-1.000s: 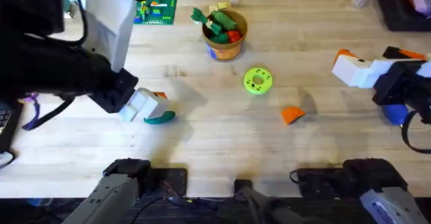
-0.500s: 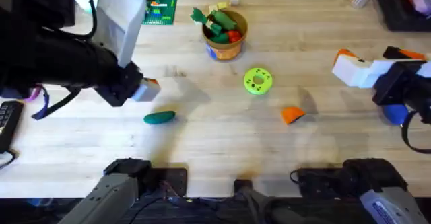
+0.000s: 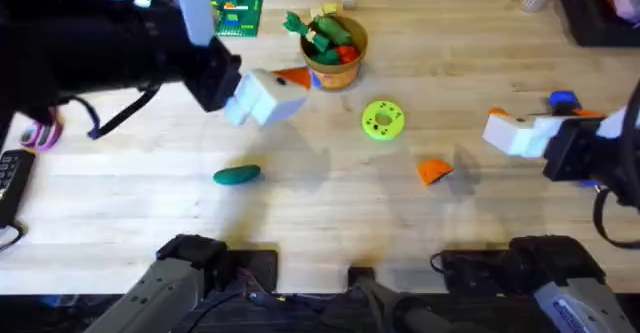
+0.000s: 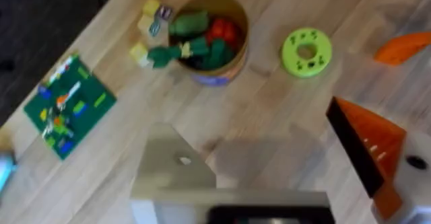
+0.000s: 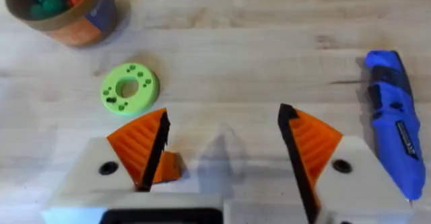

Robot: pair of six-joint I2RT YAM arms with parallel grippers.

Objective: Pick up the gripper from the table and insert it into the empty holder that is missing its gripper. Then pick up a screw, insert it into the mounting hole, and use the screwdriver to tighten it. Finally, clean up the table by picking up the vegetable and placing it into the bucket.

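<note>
- Now the left arm's white gripper with an orange pad on only one finger hangs in the air, just beside the small round orange-yellow bucket [image 3: 335,48]. Its two fingers are spread apart and hold nothing.
- Inside the bucket sit green and red toy vegetables [image 4: 199,39].
- On the pale wooden table [image 3: 330,213] lies the small smooth dark green toy vegetable [image 3: 237,175], well apart from the bucket.
- Near the middle lies a flat lime-green disc with holes [image 3: 382,119].
- Close to it lies the small flat orange plastic wedge [image 3: 433,170], the loose gripper.
- Over on the right, the right arm's white gripper [image 5: 222,160] is wide open and empty, with the wedge just beside one orange pad.
- Next to it lies the blue-handled screwdriver [image 5: 394,120].
- Far back lies a green brick plate [image 4: 67,106].
</note>
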